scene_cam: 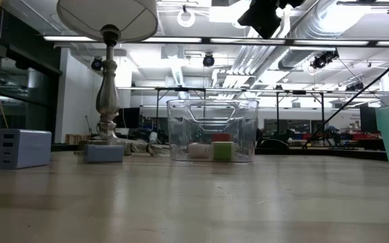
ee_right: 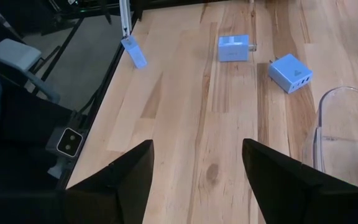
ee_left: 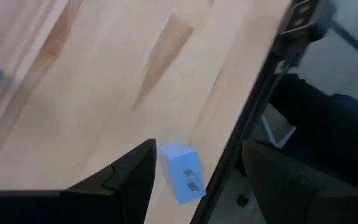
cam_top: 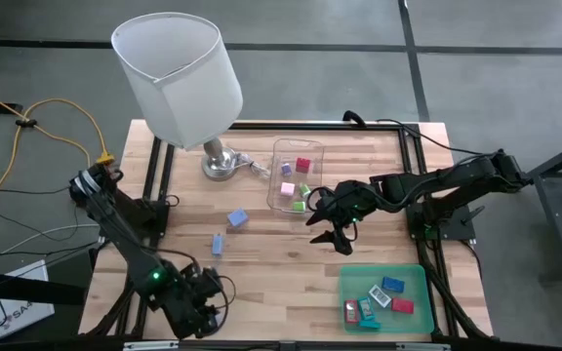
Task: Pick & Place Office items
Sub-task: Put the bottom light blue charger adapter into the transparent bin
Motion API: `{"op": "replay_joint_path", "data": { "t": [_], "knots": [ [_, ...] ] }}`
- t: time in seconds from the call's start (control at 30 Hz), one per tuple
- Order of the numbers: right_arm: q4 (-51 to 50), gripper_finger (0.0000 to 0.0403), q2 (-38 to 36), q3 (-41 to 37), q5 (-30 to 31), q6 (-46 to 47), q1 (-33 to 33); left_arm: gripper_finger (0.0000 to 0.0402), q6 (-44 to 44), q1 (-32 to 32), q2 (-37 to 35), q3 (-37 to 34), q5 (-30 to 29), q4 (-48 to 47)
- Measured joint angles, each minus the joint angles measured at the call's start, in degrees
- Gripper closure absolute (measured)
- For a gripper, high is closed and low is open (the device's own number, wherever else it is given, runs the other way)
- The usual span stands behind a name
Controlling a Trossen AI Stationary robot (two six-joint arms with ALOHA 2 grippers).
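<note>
- The clear box (cam_top: 296, 175) stands mid-desk and serves as the landmark; pink, red and green pieces (cam_top: 303, 165) lie inside it.
- Right hand (cam_top: 332, 232) hovers above the desk just beside the box's near right corner, fingers wide, holding nothing.
- Three light blue chargers lie on the bare desk (cam_top: 261, 263) left of the box: one (cam_top: 237, 219) near, another further toward the front, the third at the front edge.
- A green tray (cam_top: 420, 277), right of the box near the front edge, holds more pieces (cam_top: 392, 287), blue, red, teal and white.
- A lamp (cam_top: 220, 161) stands left of the box at the back.
- Left hand (cam_top: 203, 310) moves over the front left of the desk, fingers apart, empty.
</note>
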Motion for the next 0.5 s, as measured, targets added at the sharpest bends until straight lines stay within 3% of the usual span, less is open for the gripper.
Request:
{"op": "replay_joint_path", "data": {
  "t": [0.33,0.5],
  "knots": [
    [0.03,0.0171,0.0,0.0,0.0,0.0,0.0,0.017,-10.15,-1.06,3.42,0.04,6.34,-6.43],
    [0.3,0.0171,0.0,0.0,0.0,0.0,0.02,0.017,-11.1,-1.78,3.42,0.04,5.65,-7.4]
  ]
}}
